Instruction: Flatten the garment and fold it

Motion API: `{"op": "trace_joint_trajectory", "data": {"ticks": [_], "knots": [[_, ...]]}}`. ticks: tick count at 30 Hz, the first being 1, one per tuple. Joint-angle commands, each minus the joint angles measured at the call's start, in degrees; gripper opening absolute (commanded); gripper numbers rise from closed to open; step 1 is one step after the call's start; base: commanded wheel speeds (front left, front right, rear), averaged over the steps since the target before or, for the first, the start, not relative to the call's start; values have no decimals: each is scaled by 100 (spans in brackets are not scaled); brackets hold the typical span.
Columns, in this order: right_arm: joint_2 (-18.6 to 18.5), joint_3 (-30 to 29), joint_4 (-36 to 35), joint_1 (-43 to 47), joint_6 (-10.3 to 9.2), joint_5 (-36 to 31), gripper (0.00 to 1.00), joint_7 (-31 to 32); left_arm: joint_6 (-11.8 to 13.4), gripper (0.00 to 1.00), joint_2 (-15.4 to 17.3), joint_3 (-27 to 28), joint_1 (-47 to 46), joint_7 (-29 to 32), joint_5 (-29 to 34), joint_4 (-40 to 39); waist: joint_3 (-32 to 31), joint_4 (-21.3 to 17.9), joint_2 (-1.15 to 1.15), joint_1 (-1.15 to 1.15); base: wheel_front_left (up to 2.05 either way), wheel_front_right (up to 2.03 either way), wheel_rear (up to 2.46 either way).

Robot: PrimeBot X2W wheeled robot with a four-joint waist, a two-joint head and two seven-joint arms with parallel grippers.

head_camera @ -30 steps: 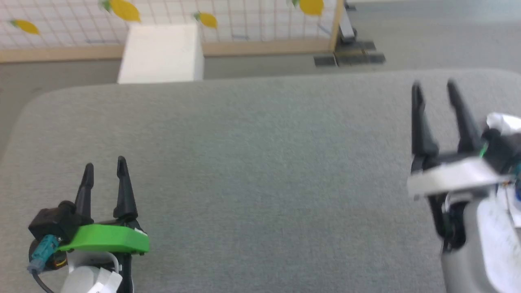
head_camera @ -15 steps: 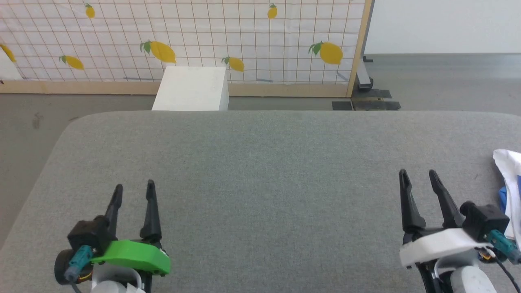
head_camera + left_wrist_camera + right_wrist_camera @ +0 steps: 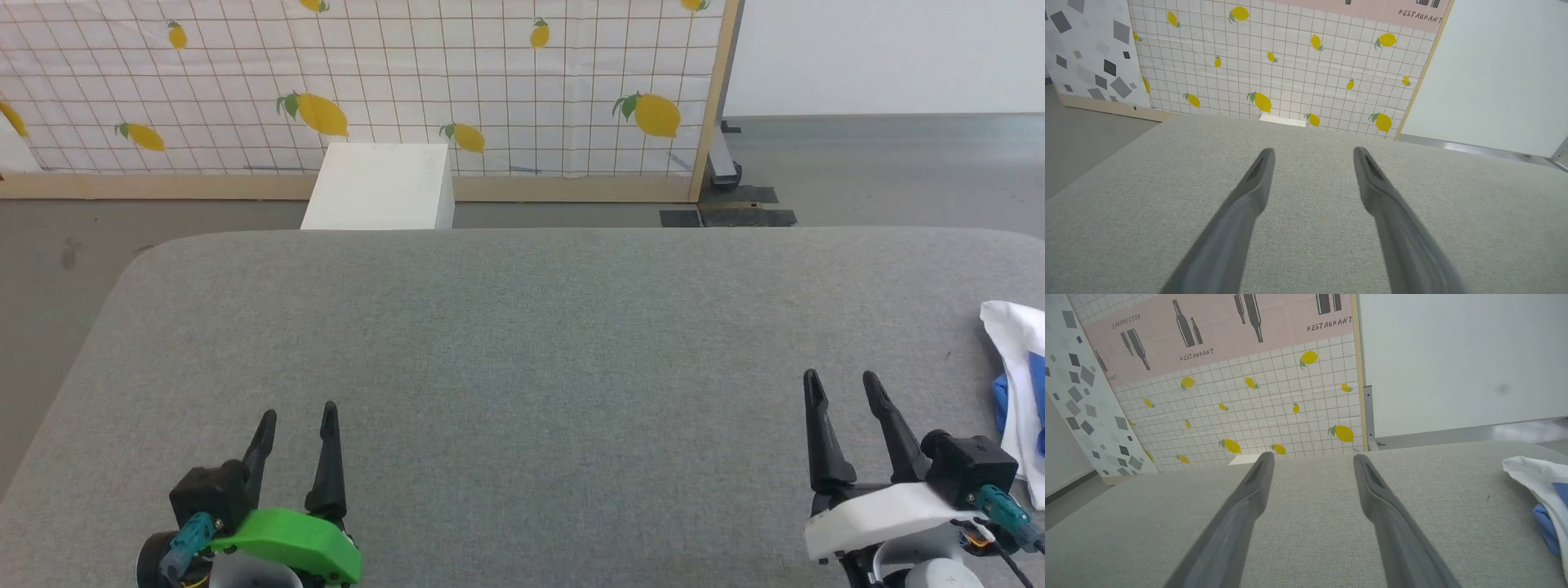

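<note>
Still wide, empty, both jaws sit slightly lower; garment (image 3: 1012, 343) unmoved, far right.

Over the grey padded table (image 3: 522, 327), the left gripper (image 3: 298, 411) at near left and the right gripper (image 3: 840, 376) at near right hold their fingers apart, empty, with the white-and-blue garment (image 3: 1012, 343) bunched at the right edge.

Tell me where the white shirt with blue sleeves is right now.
Head view: the white cloth shirt with blue sleeves lies bunched near the right end of the grey padded table, just right of the right gripper, not touching it.
</note>
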Motion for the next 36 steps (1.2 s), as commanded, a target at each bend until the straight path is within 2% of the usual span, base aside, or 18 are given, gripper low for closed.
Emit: {"op": "trace_joint_trajectory", "data": {"ticks": [1, 19, 20, 36], "knots": [[7, 6, 13, 94, -9, 43, 100, -28, 14, 100, -40, 11, 49, 1, -34, 15, 23, -5, 33, 1, 0, 0, 0], [7, 138, 105, 9, -9, 66, 100, -32, 8, 100, 17, -5, -52, -52, -105, 133, 131, -39, 33, 1, 0, 0, 0], [1, 123, 97, 0, 0, 40, 0, 2, 1, 0, -13, -11, -7, -16, -99, 131, 131, -39, 0, 1, 0, 0, 0], [1, 130, -43, 18, -1, -85, 0, 141, 0, 0, -68, 36, -5, 118, 95, 21, 159, -27, 3, 1, 0, 0, 0]]}}
